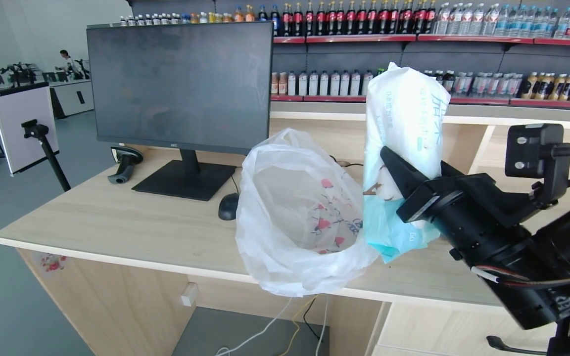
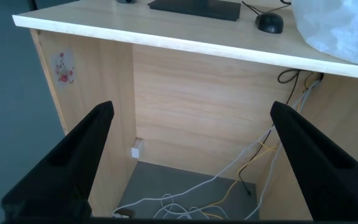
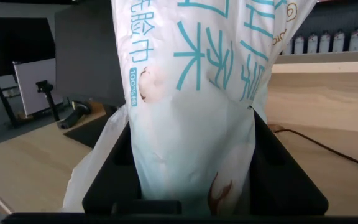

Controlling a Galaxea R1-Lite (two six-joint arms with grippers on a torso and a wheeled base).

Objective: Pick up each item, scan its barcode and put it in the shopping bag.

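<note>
So there's one soft white-and-teal pack [image 1: 403, 113], held upright above the tabletop [image 1: 117, 222] by the right gripper [image 1: 399, 170], jaws clamped on its lower half. It's right next to the one shopping bag [image 1: 265, 198], which sits open at the tabletop's front edge. Further back there's one monitor [image 1: 181, 84], one mouse [image 1: 228, 206] and one barcode scanner [image 1: 124, 165]. The left gripper [image 2: 191, 109] hangs low, below tabletop level, jaws spread wide.

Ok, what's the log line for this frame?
right gripper: shut on white-teal pack, upright beside shopping bag | left gripper: open, empty, facing counter front | pack not yet bagged
</note>
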